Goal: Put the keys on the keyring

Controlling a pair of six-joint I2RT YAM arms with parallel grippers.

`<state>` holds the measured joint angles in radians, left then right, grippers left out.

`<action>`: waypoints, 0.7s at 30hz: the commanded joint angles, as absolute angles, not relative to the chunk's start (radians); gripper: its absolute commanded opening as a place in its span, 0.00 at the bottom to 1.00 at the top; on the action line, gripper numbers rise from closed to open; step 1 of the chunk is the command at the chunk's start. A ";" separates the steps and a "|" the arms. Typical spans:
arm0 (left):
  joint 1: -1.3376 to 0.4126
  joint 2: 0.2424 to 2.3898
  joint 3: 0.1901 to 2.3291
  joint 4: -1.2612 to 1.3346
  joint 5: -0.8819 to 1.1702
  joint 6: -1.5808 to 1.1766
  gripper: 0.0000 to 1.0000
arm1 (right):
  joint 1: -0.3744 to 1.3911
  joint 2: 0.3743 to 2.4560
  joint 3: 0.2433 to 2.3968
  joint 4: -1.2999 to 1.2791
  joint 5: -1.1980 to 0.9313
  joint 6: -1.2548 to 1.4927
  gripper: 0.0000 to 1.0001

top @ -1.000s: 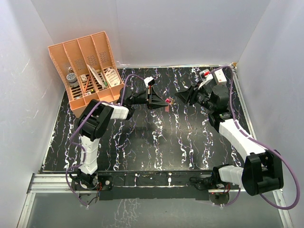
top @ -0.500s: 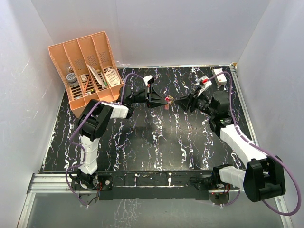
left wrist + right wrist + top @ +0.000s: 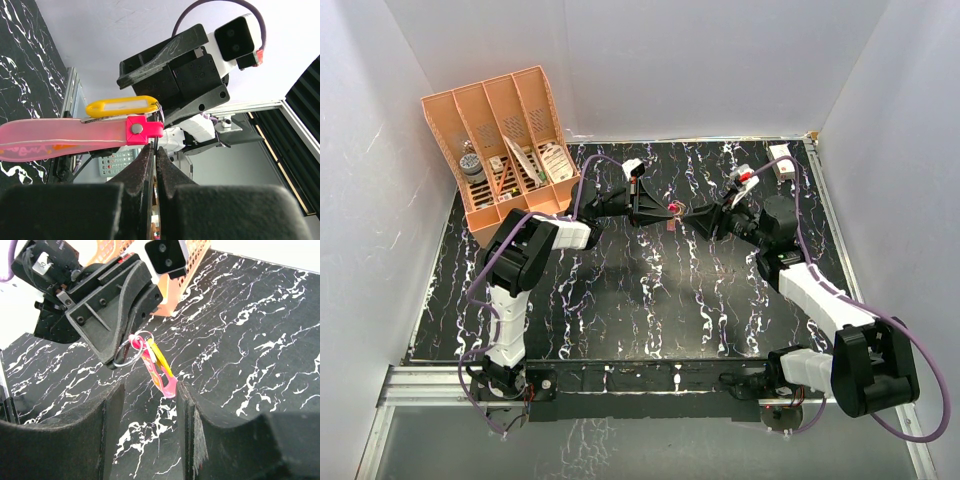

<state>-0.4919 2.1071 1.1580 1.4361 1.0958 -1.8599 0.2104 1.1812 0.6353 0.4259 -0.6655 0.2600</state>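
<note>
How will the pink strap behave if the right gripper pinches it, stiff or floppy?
Probably floppy: the pink strap hangs limp below the ring that the left gripper pinches. Likely light and apt to swing if nudged, since only the ring carries it.

Keyring (image 3: 65,137): strap of soft translucent pink plastic, smooth, faint sheen; end clasp opaque pink, matt, small rivet.
At clasp, metal ring (image 3: 127,357): thin bright wire.
Beside strap, yellow tag (image 3: 122,106): glossy plastic, white paper-like insert.
Left gripper (image 3: 154,150) at clasp: matt black plastic, finely ridged.
Right gripper (image 3: 150,390), facing clasp: matt black, grainy.
Table (image 3: 260,330) under strap: black, white-veined, smooth, low sheen.
</note>
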 commanded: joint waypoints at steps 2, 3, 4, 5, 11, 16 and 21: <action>-0.493 2.061 1.174 1.787 1.094 -1.886 0.00 | 0.224 1.189 0.637 0.553 -0.684 0.239 0.44; -0.496 2.062 1.172 1.786 1.092 -1.885 0.00 | 0.226 1.196 0.642 0.550 -0.683 0.235 0.43; -0.498 2.061 1.171 1.786 1.091 -1.881 0.00 | 0.227 1.204 0.644 0.553 -0.682 0.232 0.43; -0.501 2.060 1.169 1.786 1.090 -1.880 0.00 | 0.230 1.212 0.645 0.558 -0.683 0.232 0.43; -0.516 2.061 1.167 1.786 1.087 -1.882 0.00 | 0.238 1.249 0.648 0.587 -0.681 0.229 0.42; -0.523 2.051 1.159 1.786 1.086 -1.883 0.00 | 0.240 1.259 0.647 0.619 -0.667 0.221 0.41; -0.525 2.032 1.137 1.786 1.087 -1.879 0.00 | 0.241 1.268 0.648 0.632 -0.654 0.214 0.37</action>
